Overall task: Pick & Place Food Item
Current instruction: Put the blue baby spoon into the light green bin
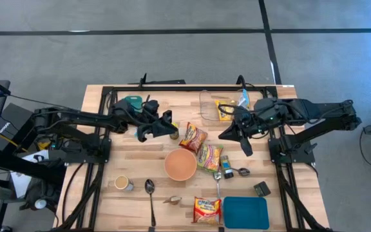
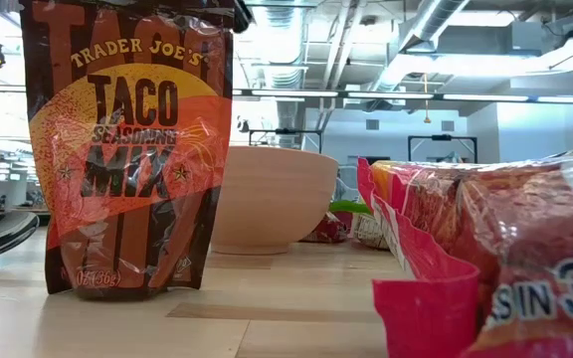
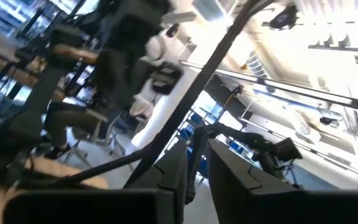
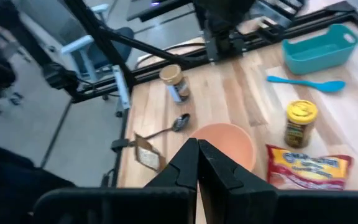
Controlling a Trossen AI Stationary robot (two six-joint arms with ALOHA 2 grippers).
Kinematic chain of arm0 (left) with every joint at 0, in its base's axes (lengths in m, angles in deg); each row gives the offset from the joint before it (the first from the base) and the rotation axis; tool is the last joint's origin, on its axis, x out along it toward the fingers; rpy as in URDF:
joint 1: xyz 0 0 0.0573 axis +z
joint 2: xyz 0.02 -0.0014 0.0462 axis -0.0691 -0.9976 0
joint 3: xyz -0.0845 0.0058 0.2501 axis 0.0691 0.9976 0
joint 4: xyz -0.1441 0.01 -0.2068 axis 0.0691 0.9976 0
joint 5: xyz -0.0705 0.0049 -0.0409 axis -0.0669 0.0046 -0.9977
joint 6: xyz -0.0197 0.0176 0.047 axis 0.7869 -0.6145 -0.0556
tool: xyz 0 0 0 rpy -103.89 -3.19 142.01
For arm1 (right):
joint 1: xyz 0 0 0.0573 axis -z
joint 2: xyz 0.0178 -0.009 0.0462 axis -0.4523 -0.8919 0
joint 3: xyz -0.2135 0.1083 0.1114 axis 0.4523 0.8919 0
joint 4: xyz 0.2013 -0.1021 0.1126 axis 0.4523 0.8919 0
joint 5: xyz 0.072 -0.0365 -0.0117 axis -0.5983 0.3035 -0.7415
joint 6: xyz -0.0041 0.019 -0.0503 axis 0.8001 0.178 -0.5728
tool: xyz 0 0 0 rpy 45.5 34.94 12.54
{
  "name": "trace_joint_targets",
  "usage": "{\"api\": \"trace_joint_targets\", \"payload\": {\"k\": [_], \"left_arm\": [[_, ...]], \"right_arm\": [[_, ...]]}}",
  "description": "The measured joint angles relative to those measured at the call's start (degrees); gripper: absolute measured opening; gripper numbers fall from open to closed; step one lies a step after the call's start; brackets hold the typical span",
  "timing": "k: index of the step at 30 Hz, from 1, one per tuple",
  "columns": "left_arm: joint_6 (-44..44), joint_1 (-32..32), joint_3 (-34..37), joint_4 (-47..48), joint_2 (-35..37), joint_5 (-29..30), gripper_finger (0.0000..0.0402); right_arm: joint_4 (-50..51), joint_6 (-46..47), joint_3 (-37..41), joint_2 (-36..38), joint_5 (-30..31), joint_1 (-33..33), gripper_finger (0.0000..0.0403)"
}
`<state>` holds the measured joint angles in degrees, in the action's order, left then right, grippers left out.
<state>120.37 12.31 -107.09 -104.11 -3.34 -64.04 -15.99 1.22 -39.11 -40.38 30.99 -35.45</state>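
Note:
Three ramen packets lie flat on the wooden table: one [image 1: 193, 136] by the tan bowl [image 1: 180, 164], one [image 1: 209, 156] to the bowl's right, one [image 1: 206, 209] at the near edge. A taco seasoning pouch [image 2: 127, 149] stands upright on its bottom edge. A yellow-lidded jar [image 4: 301, 123] stands by my left gripper [image 1: 169, 124], which is raised and tipped upward, its fingers [image 3: 166, 180] a narrow gap apart with nothing between them. My right gripper [image 1: 247, 151] hangs shut above the table, right of the packets, with nothing in it.
A clear tub [image 1: 221, 106] with a yellow item stands at the far edge, and a teal tray [image 1: 245, 212] at the near right. A small jar [image 1: 125, 183], a spoon [image 1: 150, 193], a black block [image 1: 261, 189], a teal bin [image 4: 319, 46] and a blue spoon [image 4: 303, 82] are scattered about.

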Motion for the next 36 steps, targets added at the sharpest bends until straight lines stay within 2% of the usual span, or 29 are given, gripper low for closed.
{"api": "trace_joint_targets", "payload": {"k": [7, 11, 15, 19, 28, 32, 36], "left_arm": [[-1.4, -1.37, 0.0, -0.09, 5.67, 0.38, 0.0006], [-2.46, -1.34, 0.0, -0.05, 8.91, 0.63, 0.0002], [-7.9, -1.34, 0.0, 2.98, 11.51, 3.76, 0.0001], [-14.32, -1.32, 0.0, 11.28, 13.49, 10.56, 0.0001], [-27.27, -1.3, 0.0, 34.11, 14.73, 32.18, 0.0], [-29.58, -1.19, 0.0, 45.34, 14.7, 37.68, 0.0], [-29.54, -1.19, 0.0, 55.39, 14.69, 39.66, 0.0]], "right_arm": [[1.43, -0.01, 0.0, 0.0, 6.25, 0.0, 0.0001], [1.45, 0.13, 0.27, 0.0, 8.02, 0.0, 0.0001], [1.4, 0.99, 1.44, 0.0, 8.22, 0.0, 0.0001], [1.59, 2.05, 3.31, -0.01, 8.24, 0.01, 0.0001], [1.46, 3.17, 3.8, -0.02, 11.21, 0.11, 0.0001], [1.45, 3.15, 3.8, -0.02, 11.21, 0.09, 0.0001], [1.45, 3.01, 3.8, -0.02, 11.21, 0.09, 0.0001]]}}
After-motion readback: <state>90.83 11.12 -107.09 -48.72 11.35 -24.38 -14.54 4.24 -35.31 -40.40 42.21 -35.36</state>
